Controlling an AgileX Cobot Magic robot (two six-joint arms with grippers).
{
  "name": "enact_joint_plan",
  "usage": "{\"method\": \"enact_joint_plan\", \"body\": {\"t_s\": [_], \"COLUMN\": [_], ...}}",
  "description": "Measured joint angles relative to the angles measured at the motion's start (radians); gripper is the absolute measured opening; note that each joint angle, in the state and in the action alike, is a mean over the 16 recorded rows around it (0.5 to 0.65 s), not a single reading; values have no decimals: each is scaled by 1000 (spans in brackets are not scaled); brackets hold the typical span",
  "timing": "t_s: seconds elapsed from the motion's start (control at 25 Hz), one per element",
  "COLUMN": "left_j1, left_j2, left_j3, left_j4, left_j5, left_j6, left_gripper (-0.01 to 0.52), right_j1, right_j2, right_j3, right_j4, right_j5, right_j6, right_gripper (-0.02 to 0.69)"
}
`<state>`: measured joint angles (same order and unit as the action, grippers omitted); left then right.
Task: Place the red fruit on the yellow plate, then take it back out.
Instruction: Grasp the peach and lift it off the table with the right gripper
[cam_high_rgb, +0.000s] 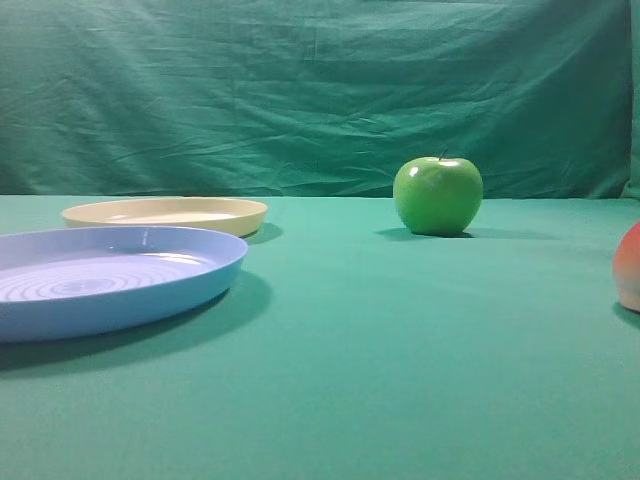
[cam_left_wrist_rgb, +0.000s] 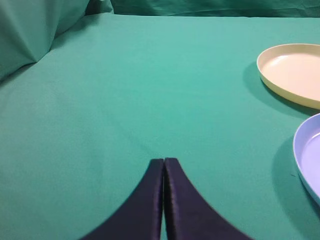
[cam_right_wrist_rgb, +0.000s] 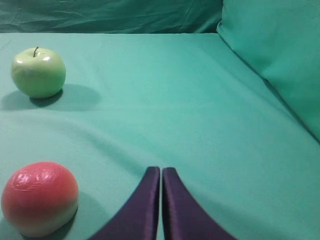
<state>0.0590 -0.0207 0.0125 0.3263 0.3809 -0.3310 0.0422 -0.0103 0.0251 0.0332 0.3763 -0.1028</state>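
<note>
The red fruit (cam_right_wrist_rgb: 40, 197), red fading to pale yellow at its base, rests on the green cloth at the lower left of the right wrist view; only its edge (cam_high_rgb: 629, 265) shows at the right border of the exterior high view. My right gripper (cam_right_wrist_rgb: 161, 169) is shut and empty, to the right of the fruit and apart from it. The yellow plate (cam_high_rgb: 165, 214) lies empty at the left, behind the blue plate, and appears again as the yellow plate (cam_left_wrist_rgb: 295, 72) at the upper right of the left wrist view. My left gripper (cam_left_wrist_rgb: 163, 160) is shut and empty, over bare cloth left of both plates.
A larger light-blue plate (cam_high_rgb: 110, 275) with ringed grooves lies at the front left, its rim (cam_left_wrist_rgb: 306, 155) showing in the left wrist view. A shiny green apple (cam_high_rgb: 437, 195) stands at the back, right of centre. Green cloth rises as a backdrop behind and at the sides.
</note>
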Motion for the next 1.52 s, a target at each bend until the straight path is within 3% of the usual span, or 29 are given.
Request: {"method": "enact_joint_plan", "body": {"t_s": [1.04,1.52], "left_j1": [0,0], "left_j2": [0,0], "left_j3": [0,0], "left_j4": [0,0], "left_j5": [0,0], "left_j6": [0,0], "left_gripper": [0,0], "right_j1": [1,96], "right_j2": [4,223], "right_j3": [-11,-276], "right_j4": [0,2], "right_j5": [4,101], "right_j6": [0,-1], "right_gripper": [0,0]}}
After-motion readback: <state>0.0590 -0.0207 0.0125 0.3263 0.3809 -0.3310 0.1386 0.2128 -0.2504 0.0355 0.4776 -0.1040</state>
